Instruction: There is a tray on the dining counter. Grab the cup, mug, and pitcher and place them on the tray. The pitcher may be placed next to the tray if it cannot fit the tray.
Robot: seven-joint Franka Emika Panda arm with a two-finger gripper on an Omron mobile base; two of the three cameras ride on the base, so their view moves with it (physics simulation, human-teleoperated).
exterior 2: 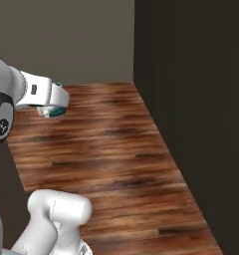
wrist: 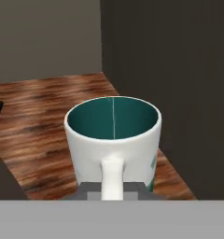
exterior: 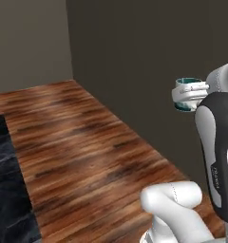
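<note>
Gripping mug (wrist: 113, 135) handle, pincer (wrist: 113, 186)

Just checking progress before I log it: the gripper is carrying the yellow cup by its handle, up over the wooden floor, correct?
Not quite. It is the white mug with the teal inside, not the yellow cup. The gripper is shut on its handle, as the hand view shows. The rest holds: it is carried above the wooden floor.

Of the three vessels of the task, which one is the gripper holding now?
The mug: white, teal inside, with a side handle on which the gripper is shut, carried above the wooden floor.
</note>
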